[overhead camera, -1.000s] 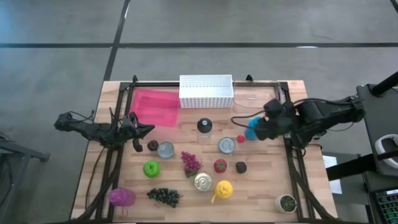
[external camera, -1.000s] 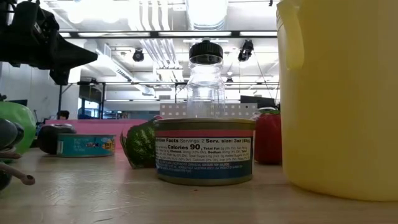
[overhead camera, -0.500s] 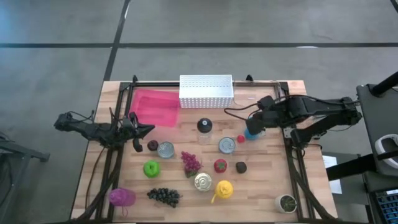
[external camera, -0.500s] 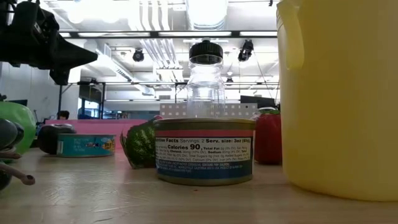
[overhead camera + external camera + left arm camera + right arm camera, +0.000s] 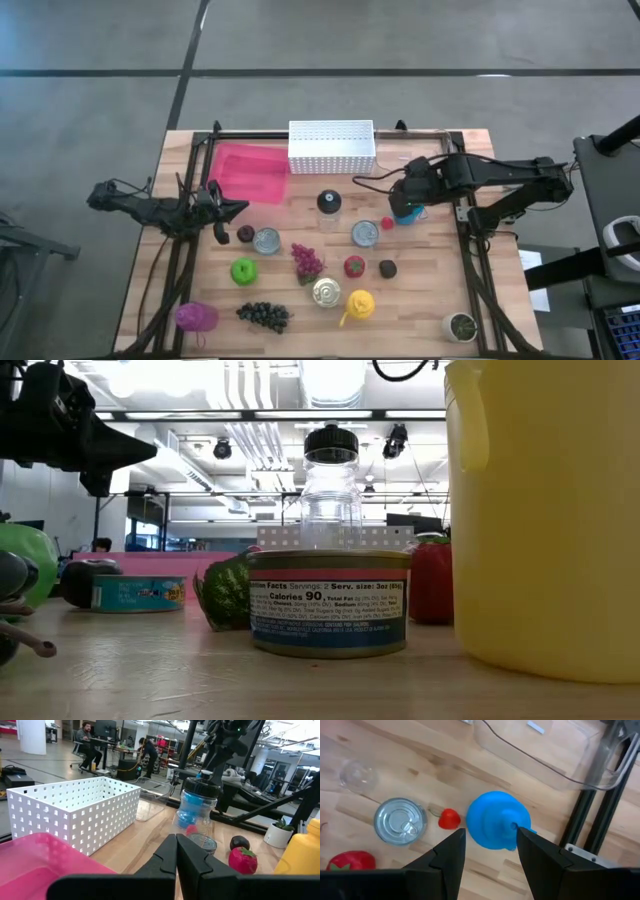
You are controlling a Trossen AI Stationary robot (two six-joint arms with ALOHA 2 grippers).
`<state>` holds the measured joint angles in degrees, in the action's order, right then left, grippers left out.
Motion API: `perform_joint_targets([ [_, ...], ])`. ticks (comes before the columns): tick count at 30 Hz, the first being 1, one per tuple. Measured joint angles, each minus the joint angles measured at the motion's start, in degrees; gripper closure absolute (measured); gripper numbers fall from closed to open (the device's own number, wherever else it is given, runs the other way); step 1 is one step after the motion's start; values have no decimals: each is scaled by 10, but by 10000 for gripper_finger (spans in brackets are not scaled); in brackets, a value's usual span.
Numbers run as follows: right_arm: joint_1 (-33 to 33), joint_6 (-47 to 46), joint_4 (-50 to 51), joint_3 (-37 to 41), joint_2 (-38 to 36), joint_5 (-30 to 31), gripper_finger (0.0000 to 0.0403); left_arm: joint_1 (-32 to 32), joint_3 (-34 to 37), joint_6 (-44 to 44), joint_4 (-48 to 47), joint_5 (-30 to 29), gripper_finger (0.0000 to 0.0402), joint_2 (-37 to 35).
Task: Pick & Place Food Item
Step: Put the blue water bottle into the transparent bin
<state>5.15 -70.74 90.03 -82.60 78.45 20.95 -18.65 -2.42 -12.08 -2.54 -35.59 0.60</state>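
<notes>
High view, read from left to right: we find the left end effector [image 5: 232, 207] parked at the left edge of the desk [image 5: 430, 290], beside the pink tray [image 5: 248, 172], its fingers pressed together on nothing, as the left wrist view confirms. It is well apart from the work.

Moving right, we note the tin can [image 5: 365, 233] and a small red item [image 5: 387, 223] just beside the blue food item [image 5: 404, 211], which we judge to be the task's thing. It lies at the right side of the desk, near the frame rail.

The right end effector [image 5: 412, 195] hangs directly over that blue item and is plainly the nearer arm. In the right wrist view the blue food item [image 5: 497, 820] sits between the two fingers [image 5: 451, 851], which stand partly open on either side of it with daylight showing only at the left flank; we see no contact, so nothing is held.

The item reads as rounded with a small stub off one side; that stub points away from the can, toward the rail. We can make out no marked long axis. Our judgement: the coming move is a straight descent, no sideways correction needed.
</notes>
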Motion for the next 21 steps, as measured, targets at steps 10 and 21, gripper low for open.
perform_joint_targets([
  [10, -23, -13, -1, 27, -11, -1, 236, 0, 0, 0, 0, 0, 396, 0],
  [21, -26, -13, -5, 49, -12, -14, 242, 0, 0, 0, 0, 0, 396, 0],
])
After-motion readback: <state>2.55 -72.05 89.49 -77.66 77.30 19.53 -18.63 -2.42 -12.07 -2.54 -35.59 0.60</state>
